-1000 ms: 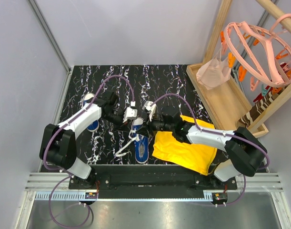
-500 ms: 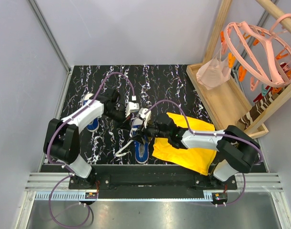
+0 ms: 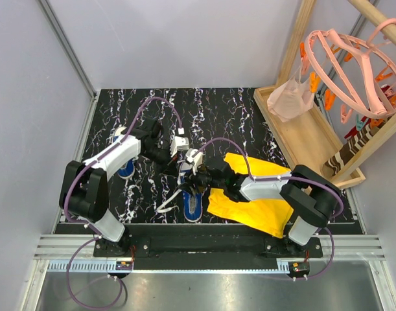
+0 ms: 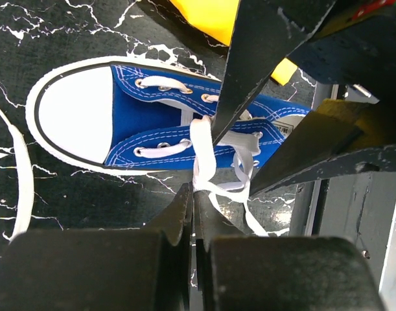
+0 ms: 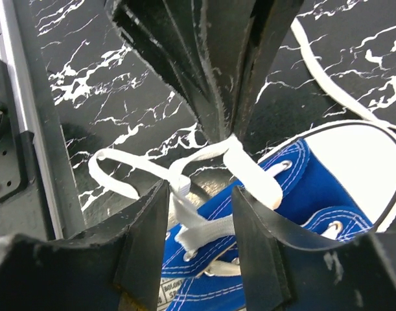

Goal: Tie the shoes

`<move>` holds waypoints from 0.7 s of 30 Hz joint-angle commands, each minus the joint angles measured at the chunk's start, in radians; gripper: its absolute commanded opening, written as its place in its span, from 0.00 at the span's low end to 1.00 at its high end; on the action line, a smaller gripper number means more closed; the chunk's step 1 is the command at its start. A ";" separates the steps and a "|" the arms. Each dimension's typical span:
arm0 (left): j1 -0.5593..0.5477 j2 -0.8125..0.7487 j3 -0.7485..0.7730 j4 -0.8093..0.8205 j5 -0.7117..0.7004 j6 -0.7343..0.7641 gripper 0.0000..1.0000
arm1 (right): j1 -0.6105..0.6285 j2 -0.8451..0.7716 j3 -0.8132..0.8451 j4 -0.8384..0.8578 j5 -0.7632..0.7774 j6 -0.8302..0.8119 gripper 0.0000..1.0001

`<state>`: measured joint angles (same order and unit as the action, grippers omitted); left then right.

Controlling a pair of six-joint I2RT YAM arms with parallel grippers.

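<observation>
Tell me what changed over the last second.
The right gripper drew in toward the near edge and leftward, its arm folding. It now sits over the middle shoe, jaws apart with the white lace between them. The left gripper barely moved, jaws shut on that lace. The middle shoe, the other shoe and the yellow cloth stayed put.

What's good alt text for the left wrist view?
The left end effector, shut, pinches a white lace of a blue sneaker lying on a black marbled table. The right end effector, open, reaches in from the top of the frame.
</observation>
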<state>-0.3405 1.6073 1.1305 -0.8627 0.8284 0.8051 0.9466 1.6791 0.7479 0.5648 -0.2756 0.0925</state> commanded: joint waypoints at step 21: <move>-0.012 -0.009 0.003 -0.038 -0.021 0.144 0.06 | -0.029 -0.165 -0.016 -0.051 0.141 0.067 0.00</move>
<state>-0.3428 1.6077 1.1362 -0.8654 0.8246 0.8658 0.9363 1.5677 0.7650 0.4965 -0.1814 0.1387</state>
